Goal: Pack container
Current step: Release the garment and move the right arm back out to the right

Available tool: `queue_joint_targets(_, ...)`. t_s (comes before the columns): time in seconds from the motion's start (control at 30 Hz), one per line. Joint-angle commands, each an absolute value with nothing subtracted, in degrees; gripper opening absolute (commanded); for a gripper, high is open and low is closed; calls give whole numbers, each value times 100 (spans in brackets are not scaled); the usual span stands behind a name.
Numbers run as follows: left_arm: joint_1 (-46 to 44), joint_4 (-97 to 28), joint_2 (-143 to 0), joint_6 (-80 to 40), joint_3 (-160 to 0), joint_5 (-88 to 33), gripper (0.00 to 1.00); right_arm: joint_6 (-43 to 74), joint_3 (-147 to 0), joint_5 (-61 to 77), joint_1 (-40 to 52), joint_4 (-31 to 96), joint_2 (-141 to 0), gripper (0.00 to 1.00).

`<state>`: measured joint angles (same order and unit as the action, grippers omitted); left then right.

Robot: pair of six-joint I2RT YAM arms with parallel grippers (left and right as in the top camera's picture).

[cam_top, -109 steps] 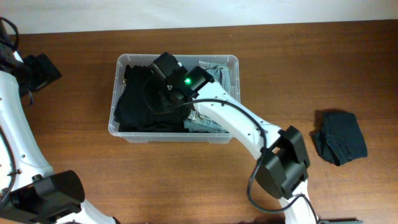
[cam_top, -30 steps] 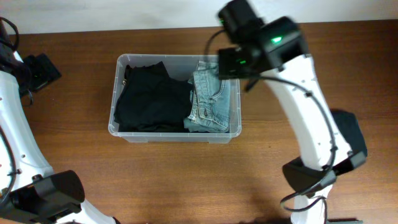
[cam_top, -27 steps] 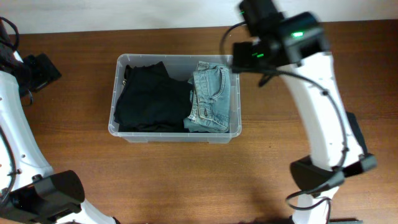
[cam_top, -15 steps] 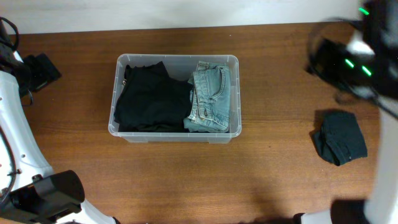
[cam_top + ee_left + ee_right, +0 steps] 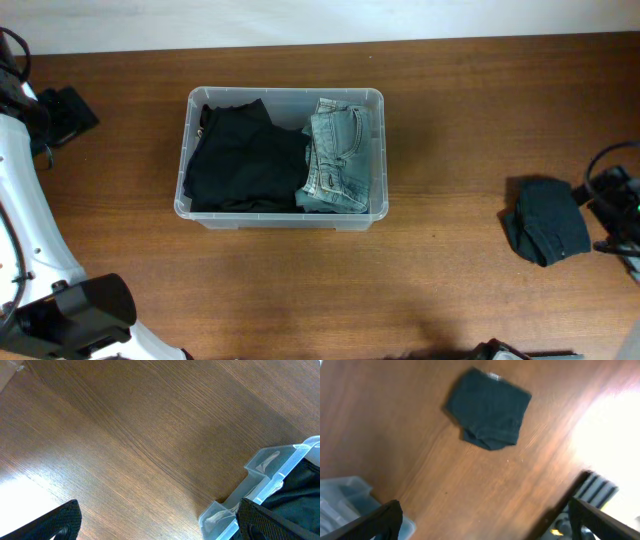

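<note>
clear plastic container (image 5: 285, 93) – well apart from the right tool (image 5: 486, 522).

The container (image 5: 285, 93) is a clear plastic bin, rectangular with rounded corners and a rolled rim. It sits upright on the wooden tabletop (image 5: 300, 290), left of the middle, with its long sides running left to right and its top open. A bulky black garment (image 5: 245, 160) fills the left end and the middle. Folded blue denim jeans (image 5: 340, 160) lie along the right end, pressed against the black cloth. Both sit at about rim height.

From the left wrist, one corner (image 5: 280, 460) shows a moulded recess in the pale plastic, with dark fabric behind the wall. From the right wrist, only a blurred corner (image 5: 342, 492) shows at the lower left.
</note>
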<state>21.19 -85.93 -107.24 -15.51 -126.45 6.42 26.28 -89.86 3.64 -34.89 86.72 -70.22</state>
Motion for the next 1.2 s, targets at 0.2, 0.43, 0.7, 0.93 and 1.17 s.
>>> queue_joint_targets(0.2,2128,-8580,-10584,-1603,-12707,642,99,1033,-7249,3232,-5201,7852,-6781,99)
queue_joint_targets(0.43,2128,-8580,-10584,-1603,-12707,642,99,106,-6130,4635,-6726,7653,-6781,99)
queue_joint_targets(0.7,2128,-8580,-10584,-1603,-12707,642,99,-316,-5236,4698,-7703,6969,-6785,98)
queue_joint_targets(0.93,2126,-8580,-10584,-1603,-12707,642,99,-97,-4786,4392,-7712,5948,-6899,98)
queue_joint_targets(1.17,2128,-8580,-10584,-1603,-12707,642,99,279,-4311,4333,-7710,5146,-7446,98)
